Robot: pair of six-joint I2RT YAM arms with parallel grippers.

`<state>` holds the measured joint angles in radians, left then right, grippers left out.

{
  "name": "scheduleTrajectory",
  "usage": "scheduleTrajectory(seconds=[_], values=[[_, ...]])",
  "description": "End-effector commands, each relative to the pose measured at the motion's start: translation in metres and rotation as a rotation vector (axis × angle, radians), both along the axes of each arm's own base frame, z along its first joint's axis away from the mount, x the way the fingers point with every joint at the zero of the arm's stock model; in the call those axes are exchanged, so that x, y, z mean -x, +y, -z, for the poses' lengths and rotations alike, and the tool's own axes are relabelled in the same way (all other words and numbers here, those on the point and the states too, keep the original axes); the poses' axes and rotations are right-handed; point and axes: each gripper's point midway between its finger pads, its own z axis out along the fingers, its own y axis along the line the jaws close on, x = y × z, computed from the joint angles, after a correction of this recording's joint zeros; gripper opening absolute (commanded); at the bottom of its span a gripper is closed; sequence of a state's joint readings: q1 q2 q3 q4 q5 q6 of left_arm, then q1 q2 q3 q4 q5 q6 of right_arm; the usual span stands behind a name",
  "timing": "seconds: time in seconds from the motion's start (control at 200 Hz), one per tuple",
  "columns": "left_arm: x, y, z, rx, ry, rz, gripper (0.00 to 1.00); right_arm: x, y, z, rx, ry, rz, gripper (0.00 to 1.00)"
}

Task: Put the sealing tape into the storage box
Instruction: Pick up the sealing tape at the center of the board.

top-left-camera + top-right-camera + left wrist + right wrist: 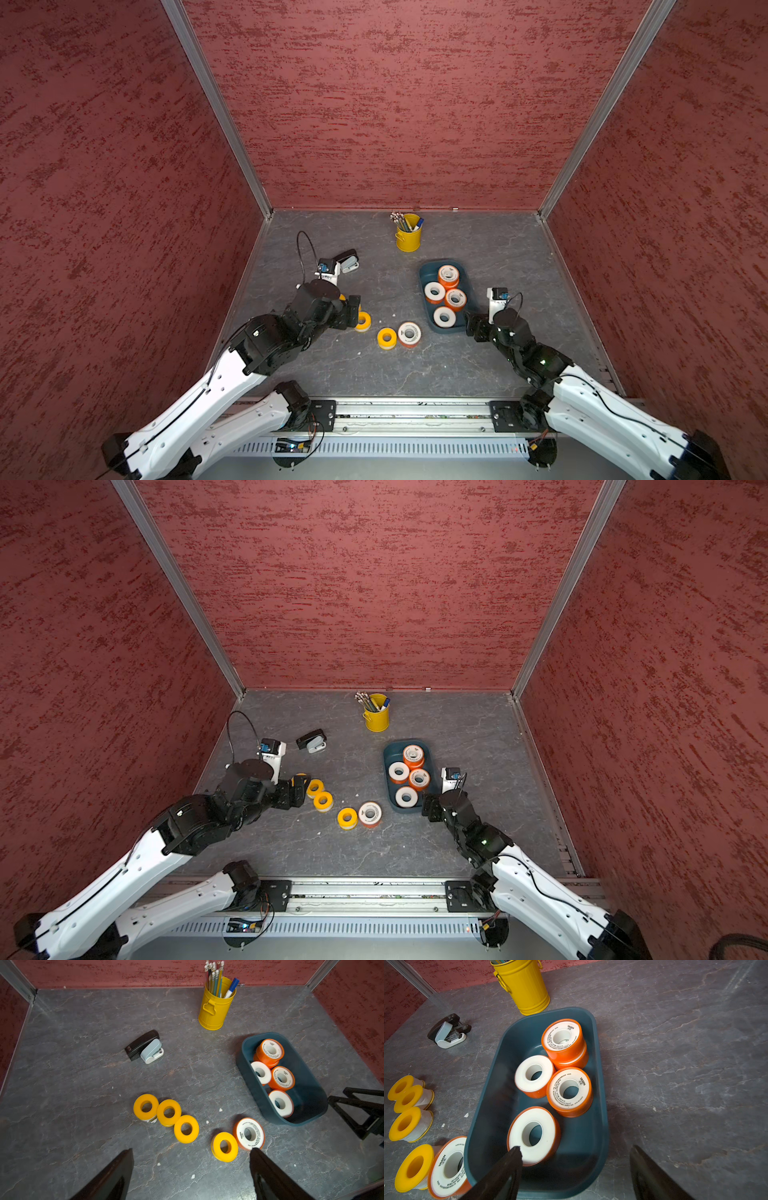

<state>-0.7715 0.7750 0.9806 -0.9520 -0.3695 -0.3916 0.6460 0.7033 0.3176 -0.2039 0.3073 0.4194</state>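
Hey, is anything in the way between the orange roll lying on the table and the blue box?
Nothing visible. Only bare table separates the orange roll from the storage box; the yellow roll sits on its other side.

Teal-blue rectangular plastic storage box (481, 1109): smooth, satin sheen
Orange-sided sealing tape rolls (566, 1051): glossy plastic rims, white matt faces
Small yellow tape rolls (176, 1105): matt plastic flanges, white film wound between
Yellow metal pen bucket (527, 987): glossy paint
Grey stone-look worktop (83, 1084): matt, veined
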Motion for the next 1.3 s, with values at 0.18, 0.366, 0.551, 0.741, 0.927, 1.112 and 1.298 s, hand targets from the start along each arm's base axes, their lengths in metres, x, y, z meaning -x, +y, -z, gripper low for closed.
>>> scheduleTrajectory(seconds=[0.18, 0.366, 0.551, 0.741, 0.927, 1.112, 1.298], values=[[0.015, 0.025, 0.008, -0.04, 0.025, -0.052, 0.91, -0.007, 0.006, -0.011, -0.016, -0.019, -0.002, 0.83], [0.019, 0.026, 0.008, -0.03, -0.005, -0.034, 0.91, -0.008, 0.005, -0.011, -0.013, -0.019, 0.002, 0.83], [0.02, 0.024, 0.01, -0.026, 0.005, -0.03, 0.91, -0.006, 0.008, -0.013, -0.015, -0.022, -0.02, 0.84], [0.022, 0.03, 0.006, -0.015, -0.019, -0.044, 0.91, -0.004, 0.026, -0.021, -0.033, -0.002, -0.118, 0.84], [0.022, 0.029, 0.006, -0.023, -0.017, -0.046, 0.91, -0.004, 0.062, -0.051, -0.087, 0.022, -0.281, 0.84], [0.022, 0.034, 0.005, -0.028, -0.022, -0.067, 0.91, -0.011, 0.106, -0.07, -0.106, 0.102, -0.423, 0.84], [0.021, 0.037, 0.005, -0.034, -0.025, -0.082, 0.91, -0.011, 0.151, -0.062, -0.062, 0.242, -0.556, 0.84]])
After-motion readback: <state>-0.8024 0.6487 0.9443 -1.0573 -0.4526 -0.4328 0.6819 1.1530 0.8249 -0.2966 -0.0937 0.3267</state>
